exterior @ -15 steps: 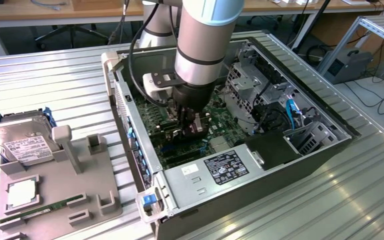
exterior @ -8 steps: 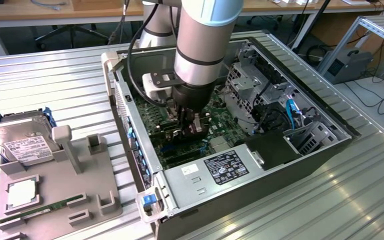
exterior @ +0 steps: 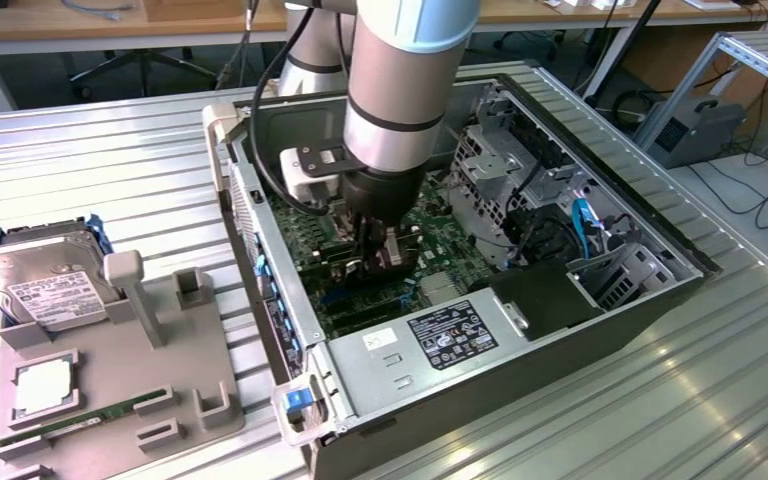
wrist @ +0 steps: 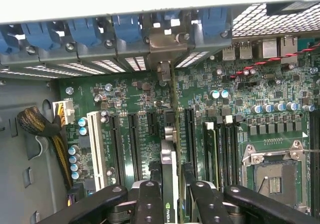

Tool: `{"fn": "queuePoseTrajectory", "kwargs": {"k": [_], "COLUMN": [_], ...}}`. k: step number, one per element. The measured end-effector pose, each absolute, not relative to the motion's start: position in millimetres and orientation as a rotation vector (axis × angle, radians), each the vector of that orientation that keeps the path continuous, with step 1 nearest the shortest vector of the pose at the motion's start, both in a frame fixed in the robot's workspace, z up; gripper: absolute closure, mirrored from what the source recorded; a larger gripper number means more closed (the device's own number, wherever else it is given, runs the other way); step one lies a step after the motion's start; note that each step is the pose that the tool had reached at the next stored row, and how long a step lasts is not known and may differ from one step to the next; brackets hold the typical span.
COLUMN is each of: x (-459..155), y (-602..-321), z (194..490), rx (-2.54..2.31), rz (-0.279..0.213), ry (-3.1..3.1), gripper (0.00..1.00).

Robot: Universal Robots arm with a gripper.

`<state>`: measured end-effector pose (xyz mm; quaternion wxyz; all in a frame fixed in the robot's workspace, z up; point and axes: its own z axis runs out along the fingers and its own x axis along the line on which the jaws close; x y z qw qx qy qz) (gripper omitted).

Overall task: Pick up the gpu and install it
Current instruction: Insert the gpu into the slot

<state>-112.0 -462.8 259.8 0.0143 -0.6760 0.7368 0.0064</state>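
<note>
Pinching the gpu [wrist: 169, 159] by its top edge, the gripper [wrist: 172, 204] holds a card that looks thin, stiff, light and easy to break.

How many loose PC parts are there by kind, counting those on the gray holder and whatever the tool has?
Hard drive: 1, on the gray holder
Processor chip: 1, on the holder
Memory stick: 1, on the holder
gpu: 1, gripped on edge by the tool inside the case
Total: 4
</note>
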Motion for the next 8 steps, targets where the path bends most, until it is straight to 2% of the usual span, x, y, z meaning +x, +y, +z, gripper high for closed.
{"fn": "queuePoseTrajectory", "kwargs": {"k": [8], "x": [-112.9], "y": [-462.7], "z": [259.1], "rx": [-2.104], "rz": [0.019], "ry": [2.293], "gripper": [0.74]}}
